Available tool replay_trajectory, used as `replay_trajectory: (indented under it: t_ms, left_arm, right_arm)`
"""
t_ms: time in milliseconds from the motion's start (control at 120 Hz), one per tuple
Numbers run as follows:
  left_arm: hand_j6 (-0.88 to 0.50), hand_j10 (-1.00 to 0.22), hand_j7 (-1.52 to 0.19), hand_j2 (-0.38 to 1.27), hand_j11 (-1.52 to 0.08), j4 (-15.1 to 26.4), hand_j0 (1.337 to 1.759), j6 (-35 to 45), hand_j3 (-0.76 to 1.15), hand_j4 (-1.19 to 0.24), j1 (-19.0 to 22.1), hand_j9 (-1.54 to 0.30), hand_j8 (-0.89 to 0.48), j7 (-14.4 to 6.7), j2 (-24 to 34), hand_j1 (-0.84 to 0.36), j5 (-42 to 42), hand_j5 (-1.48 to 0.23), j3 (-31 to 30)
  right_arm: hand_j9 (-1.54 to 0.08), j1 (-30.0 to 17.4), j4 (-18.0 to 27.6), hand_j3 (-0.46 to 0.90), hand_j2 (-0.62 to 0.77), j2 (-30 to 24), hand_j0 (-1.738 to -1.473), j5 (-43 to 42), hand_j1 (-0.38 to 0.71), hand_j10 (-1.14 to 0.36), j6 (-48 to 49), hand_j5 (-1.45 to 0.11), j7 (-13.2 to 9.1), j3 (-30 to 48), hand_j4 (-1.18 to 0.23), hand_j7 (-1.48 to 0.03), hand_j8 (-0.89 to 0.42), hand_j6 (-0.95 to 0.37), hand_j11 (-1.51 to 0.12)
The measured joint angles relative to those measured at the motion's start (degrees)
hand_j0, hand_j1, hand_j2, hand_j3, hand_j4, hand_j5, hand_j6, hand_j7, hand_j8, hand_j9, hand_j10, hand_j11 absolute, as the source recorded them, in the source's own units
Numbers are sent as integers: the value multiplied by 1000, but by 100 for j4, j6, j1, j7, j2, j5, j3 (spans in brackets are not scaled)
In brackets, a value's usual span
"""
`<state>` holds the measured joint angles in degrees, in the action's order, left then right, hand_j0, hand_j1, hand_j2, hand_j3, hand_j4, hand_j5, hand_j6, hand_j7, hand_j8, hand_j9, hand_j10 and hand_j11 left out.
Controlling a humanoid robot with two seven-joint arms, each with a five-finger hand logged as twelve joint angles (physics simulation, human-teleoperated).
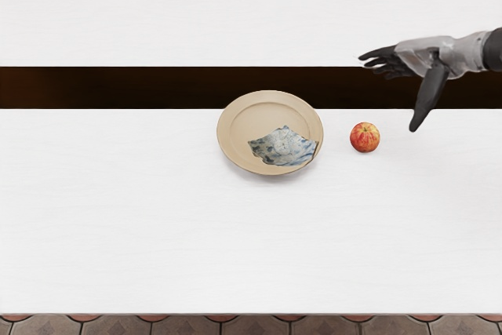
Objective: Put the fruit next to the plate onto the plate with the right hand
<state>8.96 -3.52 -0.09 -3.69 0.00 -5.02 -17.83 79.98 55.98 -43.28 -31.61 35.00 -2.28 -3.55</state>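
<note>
The white table (118,217) extends well past the plate (239,115) to the left, right and front. Its near edge runs along the bottom of the view. A dark gap (118,88) crosses just behind the plate's far rim. One apple (365,137) rests on the table just right of the plate, apart from its rim. One right hand (412,59) hovers farther right of the plate and beyond the apple, not touching it. Its fingers are spread and grasp nothing, and the thumb points down. Count: one plate, bearing one blue-grey patterned patch (282,147); one apple; one hand.
</note>
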Motion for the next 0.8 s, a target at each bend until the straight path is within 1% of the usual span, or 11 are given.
replay_trajectory:
  t_ms: [142,183,217,250,308,333,383,433,500,583,800]
  left_arm:
    - [-245,-245,-318,49,-318,0,1658,0,0,-245,0,-318,-245,0,0,55,0,-318,0]
    - [-245,-245,-318,49,-318,0,1658,0,0,-245,0,-318,-245,0,0,55,0,-318,0]
    - [-245,-245,-318,49,-318,0,1658,0,0,-245,0,-318,-245,0,0,55,0,-318,0]
    - [-245,-245,-318,49,-318,0,1658,0,0,-245,0,-318,-245,0,0,55,0,-318,0]
    - [-245,-245,-318,49,-318,0,1658,0,0,-245,0,-318,-245,0,0,55,0,-318,0]
    - [-245,-245,-318,49,-318,0,1658,0,0,-245,0,-318,-245,0,0,55,0,-318,0]
    - [-245,-245,-318,49,-318,0,1658,0,0,-245,0,-318,-245,0,0,55,0,-318,0]
    - [-245,-245,-318,49,-318,0,1658,0,0,-245,0,-318,-245,0,0,55,0,-318,0]
    - [-245,-245,-318,49,-318,0,1658,0,0,-245,0,-318,-245,0,0,55,0,-318,-1]
    - [-245,-245,-318,49,-318,0,1658,0,0,-245,-1,-318,-245,0,0,55,0,-318,-1]
    - [-245,-245,-318,49,-318,0,1658,0,0,-245,0,-318,-245,0,0,55,0,-318,0]
  right_arm:
    - [-43,58,21,0,-5,20,-1658,9,-311,-35,0,-43,-12,13,-36,-43,-36,-37,-43]
    - [-43,127,41,0,-6,3,-1658,9,-311,-35,0,-43,-165,39,-36,-43,-36,-37,-43]
    - [-43,159,63,0,-6,8,-1658,11,-311,-35,0,-43,-500,141,-36,-43,-36,-37,-43]
    - [-43,180,172,0,-5,29,-1658,15,-311,-35,0,-43,-931,269,-36,-43,-36,-37,-43]
    - [-43,193,610,0,-6,45,-1658,21,-311,-35,1,-43,-1812,501,-36,-43,-36,-37,-43]
    - [-43,199,900,0,-6,53,-1658,15,-311,-35,1,-43,-2123,576,-36,-43,-36,-37,-43]
    - [-43,218,1490,0,-6,52,-1658,-49,-310,-35,1,-43,-2561,683,-36,-43,-36,-37,-43]
    - [-44,211,1966,0,-6,23,-1658,-245,-310,-36,1,-44,-2832,743,-36,-43,-37,-37,-44]
    - [-44,182,2415,0,-6,23,-1658,-592,-309,-36,-84,-44,-3040,790,-37,-44,-37,-38,-44]
    - [-44,75,2736,0,-6,122,-1658,-1135,-309,-36,-703,-45,-3168,817,-37,-44,-37,-38,-44]
    - [-48,-587,2915,0,-7,248,-1658,-2124,-306,-39,-2522,-48,-3259,821,-40,-47,-40,-41,-48]
